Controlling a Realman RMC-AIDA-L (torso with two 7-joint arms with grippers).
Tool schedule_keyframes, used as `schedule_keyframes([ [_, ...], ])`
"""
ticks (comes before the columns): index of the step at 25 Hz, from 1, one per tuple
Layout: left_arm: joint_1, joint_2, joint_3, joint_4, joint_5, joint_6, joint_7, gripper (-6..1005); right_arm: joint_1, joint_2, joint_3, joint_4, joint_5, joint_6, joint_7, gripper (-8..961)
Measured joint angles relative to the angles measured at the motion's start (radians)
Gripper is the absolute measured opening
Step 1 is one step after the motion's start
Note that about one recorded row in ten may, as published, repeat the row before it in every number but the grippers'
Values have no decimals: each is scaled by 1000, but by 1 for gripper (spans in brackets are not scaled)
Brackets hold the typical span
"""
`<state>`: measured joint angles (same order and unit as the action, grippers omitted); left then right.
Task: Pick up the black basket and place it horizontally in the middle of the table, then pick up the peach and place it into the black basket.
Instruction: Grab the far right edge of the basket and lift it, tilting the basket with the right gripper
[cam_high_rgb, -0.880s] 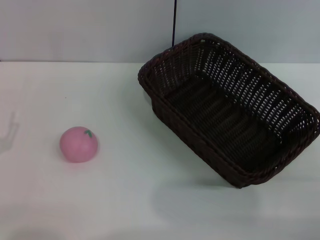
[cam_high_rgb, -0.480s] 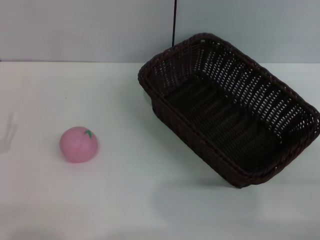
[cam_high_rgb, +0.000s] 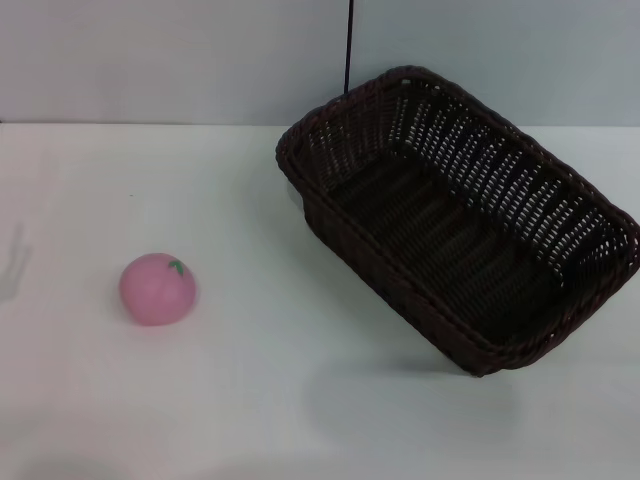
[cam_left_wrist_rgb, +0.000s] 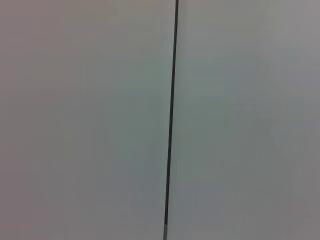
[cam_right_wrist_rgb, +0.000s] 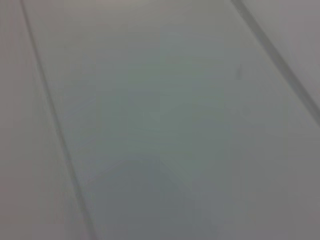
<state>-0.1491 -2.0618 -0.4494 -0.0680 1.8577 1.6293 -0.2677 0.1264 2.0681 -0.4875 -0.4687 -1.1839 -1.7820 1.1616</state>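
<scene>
The black basket (cam_high_rgb: 460, 225) stands on the white table (cam_high_rgb: 250, 380) at the right, turned at a slant, its near right corner close to the frame edge. It is empty. The pink peach (cam_high_rgb: 157, 288) sits on the table at the left, leaf mark up, well apart from the basket. Neither gripper shows in the head view. The left wrist view shows only a pale wall with a thin dark vertical line (cam_left_wrist_rgb: 171, 120). The right wrist view shows only a pale flat surface.
A pale wall runs behind the table, with a thin dark vertical line (cam_high_rgb: 348, 45) above the basket. A faint shadow (cam_high_rgb: 12, 265) lies on the table at the far left edge. White tabletop lies between peach and basket.
The faint shadow at the table's far left has shrunk and shifted slightly. The basket and the peach have not moved.
</scene>
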Motion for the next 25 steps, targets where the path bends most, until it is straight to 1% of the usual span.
schedule_keyframes([
  [1,0,0,0,0,0,0,0,804,0,0,0,0,0,0,0,818],
  [2,-1,0,0,0,0,0,0,804,-4,0,3,-82,-41,15,96,818],
  [3,-2,0,0,0,0,-1,-1,804,-4,1,4,-267,-149,48,330,818],
  [4,-5,0,0,1,0,-4,-1,804,13,-11,6,-460,-283,70,563,818],
  [7,-10,0,0,1,0,-7,-3,803,71,-37,10,-707,-519,67,874,819],
  [9,-10,0,0,0,0,-7,-4,803,121,-59,11,-822,-668,42,1030,818],
  [10,-10,0,0,0,0,-7,-4,802,121,-59,11,-822,-668,42,1030,818],
  [11,-11,-1,0,0,0,-7,-5,802,156,-74,10,-867,-750,17,1113,817],
  [12,-10,-2,0,-2,0,-7,-5,802,219,-106,13,-906,-859,-37,1215,817],
  [13,-10,-2,0,-2,0,-7,-5,802,219,-106,13,-906,-859,-37,1215,816],
  [16,-9,-2,0,-3,1,-8,-5,801,323,-158,28,-906,-1008,-120,1295,814],
  [17,-2,-3,0,-8,1,-8,-6,801,374,-177,35,-891,-1095,-141,1309,814],
  [18,-2,-3,0,-8,1,-8,-6,800,374,-177,35,-891,-1095,-141,1309,813],
  [19,-1,-3,0,-10,2,-8,-6,800,412,-187,27,-855,-1145,-142,1312,813],
  [20,0,-4,0,-10,1,-8,-6,800,412,-187,27,-855,-1145,-142,1312,812],
  [21,0,-4,0,-10,1,-8,-6,800,425,-191,18,-831,-1157,-137,1312,812],
  [22,3,-5,0,-10,2,-12,-7,799,446,-195,-8,-777,-1173,-114,1310,811],
  [23,4,-5,0,-10,2,-14,-7,799,446,-195,-8,-777,-1173,-114,1310,811],
  [24,5,-6,0,-11,2,-19,-7,799,457,-193,-50,-727,-1188,-63,1307,811],
  [25,5,-6,0,-11,2,-19,-7,799,457,-193,-50,-727,-1188,-63,1307,810],
])
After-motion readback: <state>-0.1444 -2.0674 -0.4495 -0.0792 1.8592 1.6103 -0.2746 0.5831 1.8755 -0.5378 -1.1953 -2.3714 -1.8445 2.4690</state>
